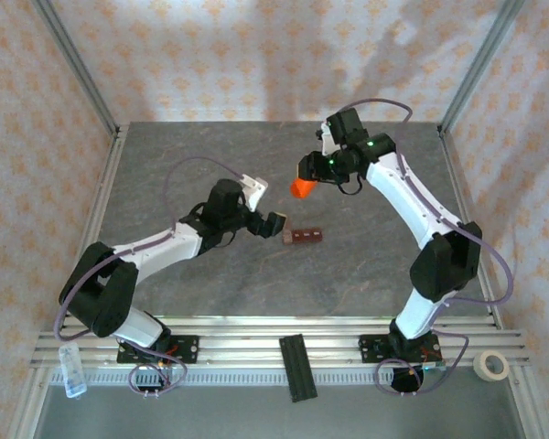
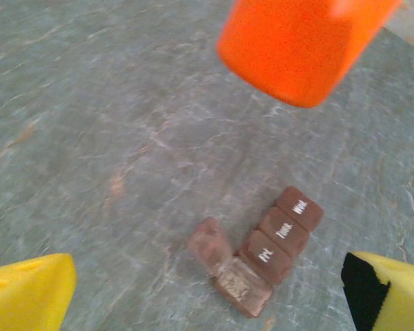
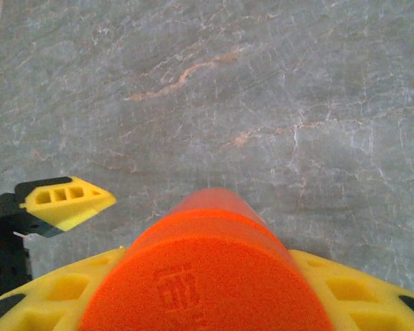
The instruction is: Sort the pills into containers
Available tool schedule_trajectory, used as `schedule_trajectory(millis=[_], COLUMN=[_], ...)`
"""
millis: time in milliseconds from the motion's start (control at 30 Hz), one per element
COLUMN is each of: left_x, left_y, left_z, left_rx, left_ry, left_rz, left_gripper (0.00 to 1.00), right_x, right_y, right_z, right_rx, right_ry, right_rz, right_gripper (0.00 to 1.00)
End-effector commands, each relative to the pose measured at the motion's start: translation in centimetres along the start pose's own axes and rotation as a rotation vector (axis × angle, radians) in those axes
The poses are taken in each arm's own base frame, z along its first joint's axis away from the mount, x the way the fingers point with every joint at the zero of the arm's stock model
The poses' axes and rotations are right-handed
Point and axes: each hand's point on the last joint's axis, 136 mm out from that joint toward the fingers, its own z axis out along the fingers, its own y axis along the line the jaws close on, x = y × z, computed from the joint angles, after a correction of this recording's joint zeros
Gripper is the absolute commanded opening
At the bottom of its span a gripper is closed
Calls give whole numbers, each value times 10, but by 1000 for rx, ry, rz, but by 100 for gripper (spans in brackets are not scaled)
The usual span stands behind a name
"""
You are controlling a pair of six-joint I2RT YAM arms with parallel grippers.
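The containers (image 1: pixel 303 236) are a small reddish-brown strip lying mid-table. In the left wrist view the containers (image 2: pixel 272 252) have one end lid (image 2: pixel 209 243) flipped open and three lids shut. My left gripper (image 1: pixel 263 206) is open, its yellow fingers (image 2: pixel 31 293) spread either side of the strip and apart from it. My right gripper (image 1: pixel 309 178) is shut on an orange pill bottle (image 1: pixel 301 188), held tilted in the air beyond the strip. The bottle (image 3: pixel 207 269) sits between the yellow pads, base toward the camera. It also hangs over the strip as an orange bottle (image 2: pixel 297 45). The pills are hidden.
A black ribbed bar (image 1: pixel 297 368) lies on the rail at the near edge. A tape roll (image 1: pixel 491 365) sits at the near right, and a small clear box (image 1: pixel 73 370) at the near left. Metal frame posts stand at the table's back corners.
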Motion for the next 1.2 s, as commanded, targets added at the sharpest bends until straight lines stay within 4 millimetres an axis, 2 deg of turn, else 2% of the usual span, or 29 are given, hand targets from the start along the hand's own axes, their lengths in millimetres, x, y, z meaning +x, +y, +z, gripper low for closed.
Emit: schedule_trajectory(millis=[0, 200, 367, 533, 867, 1167], left_x=[-36, -45, -48, -46, -53, -59], left_y=[-12, -25, -35, -36, -41, -43], left_z=[-9, -13, -14, -13, -10, -12], left_rx=[-9, 28, 80, 85, 118, 126], left_ry=[-203, -333, -345, -337, -352, -364], left_rz=[155, 193, 217, 238, 233, 220], left_gripper=[100, 99, 98, 97, 85, 70], right_x=[7, 19, 25, 27, 41, 50], right_y=[8, 24, 37, 47, 67, 73], right_z=[-19, -19, -14, -11, -8, -3], right_rx=[-30, -133, -224, -294, -330, -335], right_ry=[-6, 42, 77, 95, 128, 143], right_rz=[-25, -13, 23, 50, 27, 18], right_gripper=[32, 32, 32, 32, 32, 32])
